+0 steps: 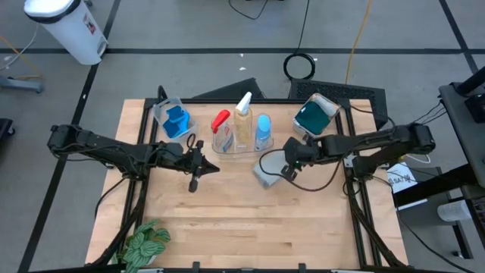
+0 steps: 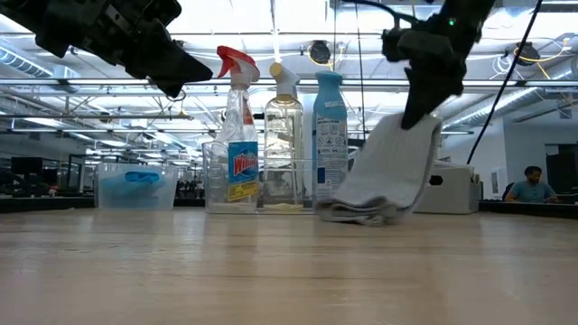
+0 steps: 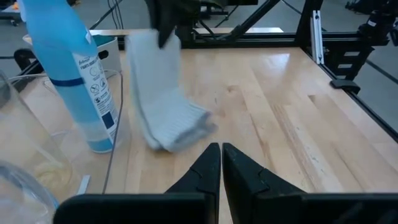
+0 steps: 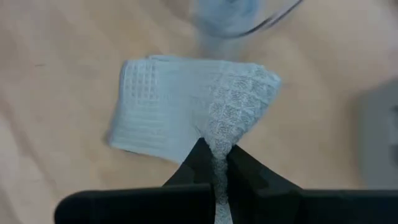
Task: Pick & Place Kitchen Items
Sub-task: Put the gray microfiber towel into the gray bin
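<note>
From above, the right pincer (image 1: 288, 171) is clamped on a grey towel (image 1: 265, 173) lying on the wooden counter (image 1: 250, 227); the left pincer (image 1: 194, 182) hangs with tips together. The low view shows the towel's corner lifted, its lower folds touching the counter beside the blue-capped bottle (image 2: 330, 144). The right wrist view shows its waffle weave.

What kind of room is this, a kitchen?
Probably a big lab or workshop, not a kitchen: two robot arms work a wooden table, cables trail the floor, and a person sits at a far desk.
</note>
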Controlling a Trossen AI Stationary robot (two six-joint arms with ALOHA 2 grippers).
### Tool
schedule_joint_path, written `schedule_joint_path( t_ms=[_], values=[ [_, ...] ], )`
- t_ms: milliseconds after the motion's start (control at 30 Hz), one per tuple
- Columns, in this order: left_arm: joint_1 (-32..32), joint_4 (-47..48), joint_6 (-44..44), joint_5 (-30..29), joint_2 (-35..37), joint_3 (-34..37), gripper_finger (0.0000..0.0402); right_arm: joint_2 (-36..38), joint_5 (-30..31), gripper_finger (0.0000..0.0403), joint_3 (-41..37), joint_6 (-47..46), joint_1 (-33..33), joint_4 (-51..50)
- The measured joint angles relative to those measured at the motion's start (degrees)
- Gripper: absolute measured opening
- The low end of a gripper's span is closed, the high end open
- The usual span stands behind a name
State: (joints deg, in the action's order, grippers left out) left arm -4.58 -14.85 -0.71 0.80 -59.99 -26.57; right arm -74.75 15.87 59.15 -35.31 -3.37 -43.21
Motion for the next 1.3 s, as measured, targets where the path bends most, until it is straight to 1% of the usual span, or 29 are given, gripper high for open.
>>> schedule_joint_path(
  t_ms=[133,267,467,733,1300],
  values=[
    [0.0,0.0,-0.1,0.0,0.0,0.0,0.0019,0.2,3.9,0.0,4.4,2.0,1.5,-6.4],
    [0.0,0.0,-0.1,0.0,0.0,0.0,0.0019,0.0,5.3,0.0,5.6,5.0,4.2,-9.1],
    [0.0,0.0,-0.1,0.0,0.0,0.0,0.0019,0.1,5.6,0.0,5.8,8.5,9.1,-12.1],
    [0.0,0.0,0.0,0.0,0.0,0.0,0.0019,0.1,14.1,0.0,5.8,14.0,14.9,-16.6],
    [0.0,0.1,0.2,0.1,0.0,0.0,0.0019,0.2,28.3,0.0,5.8,25.4,27.0,-21.8]
  ],
)
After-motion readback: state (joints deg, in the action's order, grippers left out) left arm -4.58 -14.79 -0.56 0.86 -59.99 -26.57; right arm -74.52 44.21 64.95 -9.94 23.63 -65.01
